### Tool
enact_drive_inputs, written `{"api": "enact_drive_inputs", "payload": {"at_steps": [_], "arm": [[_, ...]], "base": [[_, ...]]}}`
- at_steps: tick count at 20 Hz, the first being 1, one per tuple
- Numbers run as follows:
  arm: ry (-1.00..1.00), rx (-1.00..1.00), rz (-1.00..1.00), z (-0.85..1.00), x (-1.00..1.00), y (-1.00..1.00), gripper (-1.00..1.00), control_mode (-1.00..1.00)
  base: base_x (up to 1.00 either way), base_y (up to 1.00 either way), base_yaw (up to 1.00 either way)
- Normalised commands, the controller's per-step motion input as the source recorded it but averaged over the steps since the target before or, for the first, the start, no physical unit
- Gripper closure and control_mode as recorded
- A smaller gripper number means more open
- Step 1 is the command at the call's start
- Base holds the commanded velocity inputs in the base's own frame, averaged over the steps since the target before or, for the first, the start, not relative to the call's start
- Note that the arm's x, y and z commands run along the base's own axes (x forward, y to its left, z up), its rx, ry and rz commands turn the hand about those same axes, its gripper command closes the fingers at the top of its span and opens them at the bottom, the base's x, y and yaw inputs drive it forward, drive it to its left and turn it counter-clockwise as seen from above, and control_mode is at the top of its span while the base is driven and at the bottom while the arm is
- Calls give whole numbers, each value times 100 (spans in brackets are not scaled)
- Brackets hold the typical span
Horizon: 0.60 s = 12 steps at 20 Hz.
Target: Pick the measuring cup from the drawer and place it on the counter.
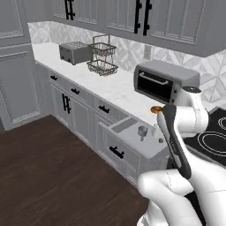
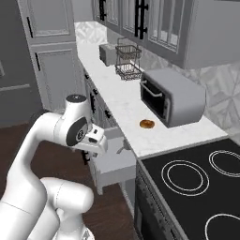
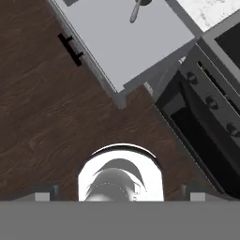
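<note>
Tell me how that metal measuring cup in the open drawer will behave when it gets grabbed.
The measuring cup looks like shiny, rigid metal, so it probably won't flex but may slip between the fingers. It is small against the drawer, so likely light. Its thin handle sticks out to one side; a push there would probably spin or slide it across the plain drawer floor.

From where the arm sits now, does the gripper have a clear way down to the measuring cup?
Probably yes: the drawer is pulled open, the measuring cup lies uncovered inside, and nothing stands over it.
</note>
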Motion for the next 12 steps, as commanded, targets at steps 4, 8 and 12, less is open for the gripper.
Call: {"api": "enact_drive_inputs", "payload": {"at_steps": [4,8,12], "arm": [[0,0,0,0,0,0,-100,100],[0,0,0,0,0,0,-100,100],[0,0,0,0,0,0,-100,100]], "base": [[-23,-79,69],[0,-96,36],[26,-69,22]]}}
